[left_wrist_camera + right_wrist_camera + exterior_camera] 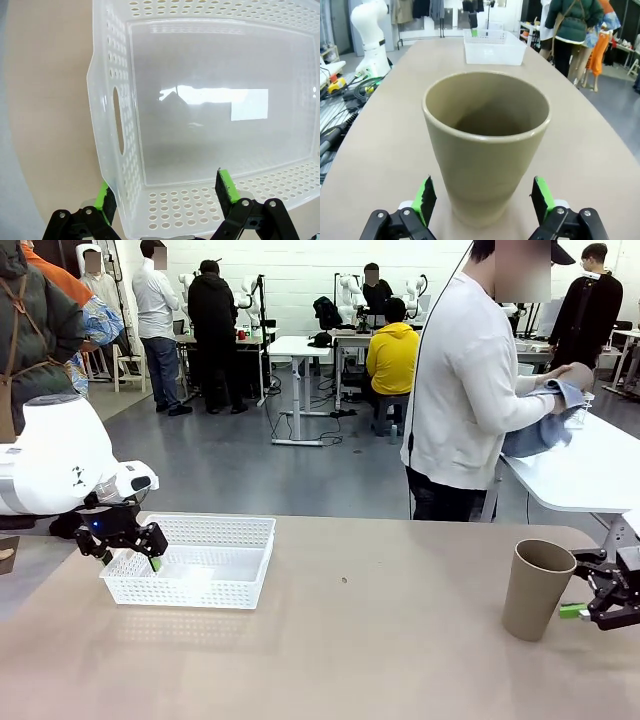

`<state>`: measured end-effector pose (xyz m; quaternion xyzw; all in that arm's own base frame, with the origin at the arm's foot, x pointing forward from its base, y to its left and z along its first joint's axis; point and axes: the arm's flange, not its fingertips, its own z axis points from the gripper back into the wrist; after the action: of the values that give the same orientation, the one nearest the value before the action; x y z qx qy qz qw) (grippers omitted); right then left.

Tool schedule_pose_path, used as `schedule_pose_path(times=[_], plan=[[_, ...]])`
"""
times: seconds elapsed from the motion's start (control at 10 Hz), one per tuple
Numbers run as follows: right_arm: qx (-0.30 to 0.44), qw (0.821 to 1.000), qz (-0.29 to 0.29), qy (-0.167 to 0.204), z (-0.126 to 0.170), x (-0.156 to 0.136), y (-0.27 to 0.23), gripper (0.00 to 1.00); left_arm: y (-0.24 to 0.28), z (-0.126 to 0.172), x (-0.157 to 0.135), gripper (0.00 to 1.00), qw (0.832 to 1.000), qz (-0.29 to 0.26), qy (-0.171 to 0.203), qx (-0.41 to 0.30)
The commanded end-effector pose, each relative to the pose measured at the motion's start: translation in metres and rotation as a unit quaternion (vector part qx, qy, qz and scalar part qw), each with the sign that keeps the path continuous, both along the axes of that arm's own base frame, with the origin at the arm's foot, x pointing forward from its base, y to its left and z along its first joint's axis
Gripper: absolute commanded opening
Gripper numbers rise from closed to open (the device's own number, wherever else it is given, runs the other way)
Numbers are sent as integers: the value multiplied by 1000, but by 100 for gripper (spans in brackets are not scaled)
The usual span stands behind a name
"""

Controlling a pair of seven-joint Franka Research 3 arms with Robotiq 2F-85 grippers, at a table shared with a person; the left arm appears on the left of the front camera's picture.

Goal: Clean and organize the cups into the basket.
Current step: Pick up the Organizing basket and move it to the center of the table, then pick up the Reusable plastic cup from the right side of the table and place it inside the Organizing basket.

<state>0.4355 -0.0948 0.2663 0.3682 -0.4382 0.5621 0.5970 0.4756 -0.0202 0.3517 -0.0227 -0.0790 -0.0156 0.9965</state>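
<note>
Tapered kraft cup (pixel 487 145) stands between spread right fingers (pixel 541 197) (spread left fingers (pixel 223 185) straddle perforated basket (pixel 107 100) wall).

The white basket (pixel 200 590) sits on the surface (pixel 380 660) at the left, with the left gripper (pixel 130 558) spread wide at its left end wall. A brown cup (pixel 535 590) stands upright at the right, with the right gripper (pixel 585 600) spread wide just beside it.

Ahead of the left gripper (pixel 165 189), the basket (pixel 200 210) runs off the picture's top, right and bottom edges, while in the front view the right gripper (pixel 580 586) is cut off behind its fingers by the right edge.
</note>
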Motion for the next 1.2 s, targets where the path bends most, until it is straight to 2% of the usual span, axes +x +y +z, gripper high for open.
schedule_pose_path(times=[0.0, 0.3, 1.1], plan=[[-1, 1000, -9, 8, -14, 9, 8, 100, 0, -2, -4, 100, 1000, -16, -16, 0], [-1, 998, -14, 58, -23, 17, 11, 100, 1, -2, -6, 100, 1000, -18, -22, 2], [23, 997, 22, 71, -23, 23, 38, 100, 3, -8, -5, 100, 999, -1, -24, 34]])
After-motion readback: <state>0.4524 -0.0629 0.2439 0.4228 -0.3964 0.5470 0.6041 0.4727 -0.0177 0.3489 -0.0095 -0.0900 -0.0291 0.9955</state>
